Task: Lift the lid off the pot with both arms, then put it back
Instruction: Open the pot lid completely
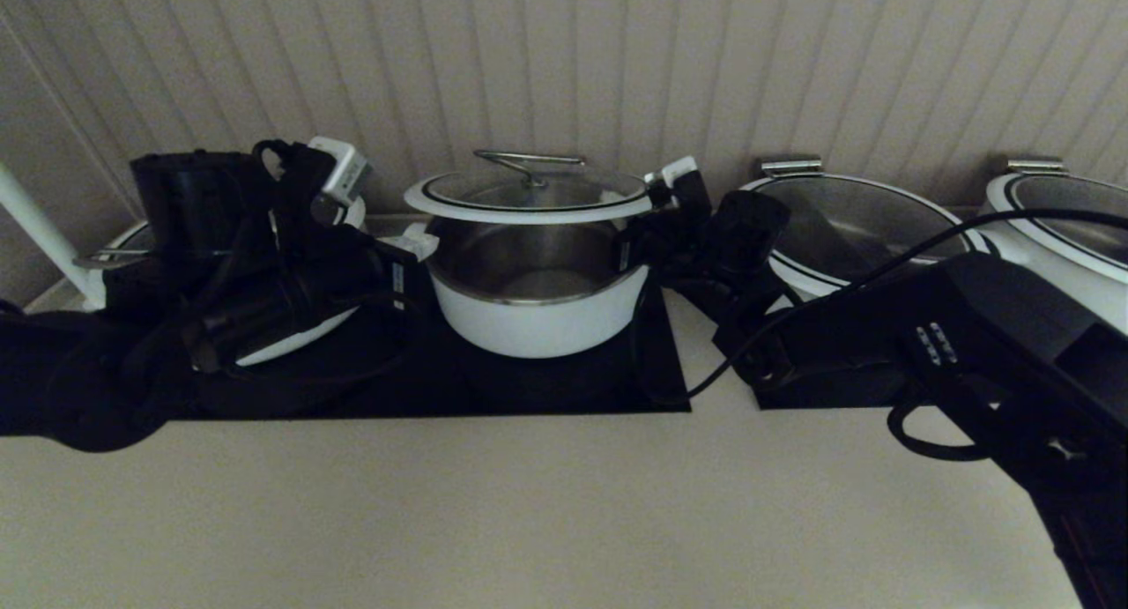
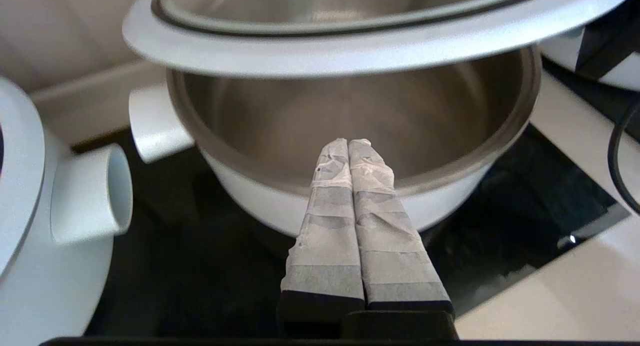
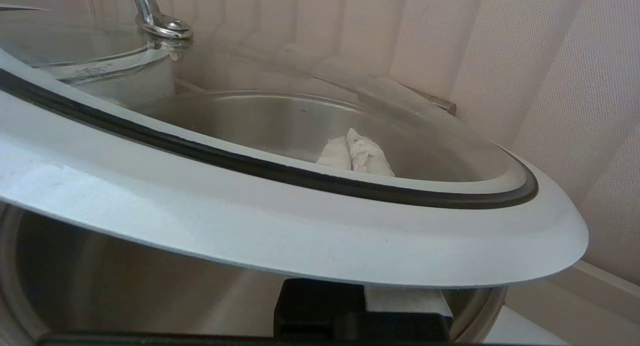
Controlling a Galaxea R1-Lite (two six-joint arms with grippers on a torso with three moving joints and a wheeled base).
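Observation:
The lid (image 1: 529, 199), glass with a white rim and steel bar handle, hangs level a little above the pot (image 1: 538, 314), whose steel inside shows in the gap. My left gripper (image 1: 421, 243) is at the pot's left rim. In the left wrist view it (image 2: 348, 143) is shut, with its taped fingers reaching over the pot's rim (image 2: 450, 181) beneath the lid rim (image 2: 350, 50). I cannot tell if they touch the lid. My right gripper (image 1: 633, 230) is at the lid's right edge. Its shut tips (image 3: 352, 150) show through the glass under the lid (image 3: 300, 236).
The pot stands on a black cooktop (image 1: 564, 384). A wider white pot (image 1: 291, 336) sits close on the left, its side stub (image 2: 92, 193) near my left fingers. Two wider glass-lidded pots (image 1: 846, 226) (image 1: 1062, 226) stand on the right. A panelled wall rises right behind.

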